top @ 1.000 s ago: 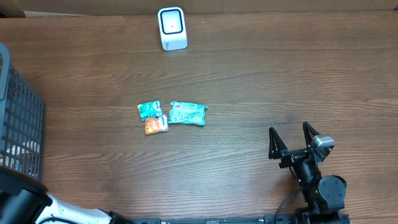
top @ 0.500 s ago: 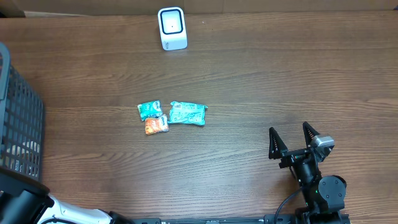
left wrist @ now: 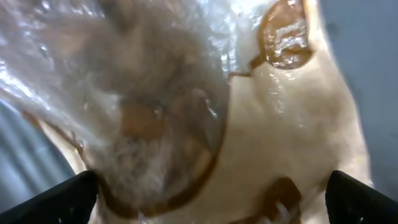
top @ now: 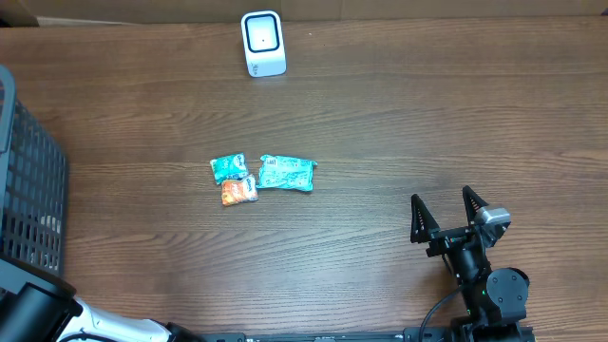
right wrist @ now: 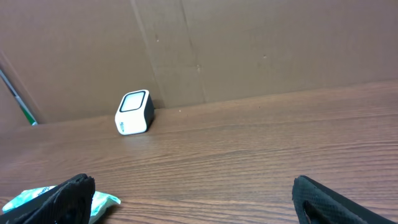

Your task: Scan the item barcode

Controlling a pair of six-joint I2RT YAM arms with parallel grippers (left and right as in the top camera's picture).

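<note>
The left gripper [left wrist: 210,198] is holding its fingers spread wide, with the dark fingertips [left wrist: 68,196] showing at the lower corners of the wrist view. A clear-wrapped cream and brown item [left wrist: 280,143] is filling the view just ahead of them. Whether it is touching them cannot be told. The right gripper [top: 440,196] is also standing spread and is gripping nothing, sitting well apart from the white scanner [top: 263,43], toward the robot and to its right. Three packets are lying on the wooden table [top: 427,114] on the robot's side of the scanner. A small teal packet [top: 228,168] is touching an orange packet [top: 238,191], and a larger teal packet [top: 286,173] is lying just beside both. A grey basket [top: 28,180] is standing far to the left of the scanner.
</note>
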